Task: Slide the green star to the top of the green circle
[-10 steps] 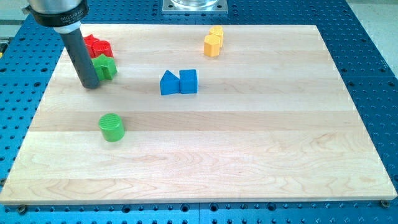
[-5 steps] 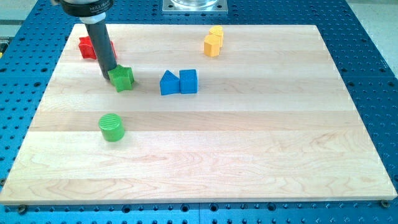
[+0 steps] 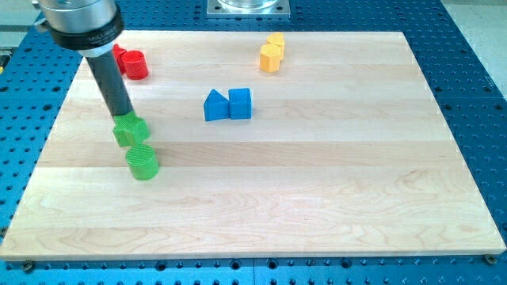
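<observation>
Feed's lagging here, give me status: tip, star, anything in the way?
My tip on the green star's top-left edge. Star sits just above the green circle, about touching. Nothing between them.

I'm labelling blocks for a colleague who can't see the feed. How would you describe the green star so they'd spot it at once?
Start at the wooden board and go to its left side, where the dark rod comes down. The green star sits right at my tip, on its lower side. Directly below it in the view, about touching, is the green circle; the star is the one with the notched outline, not the round one.
</observation>
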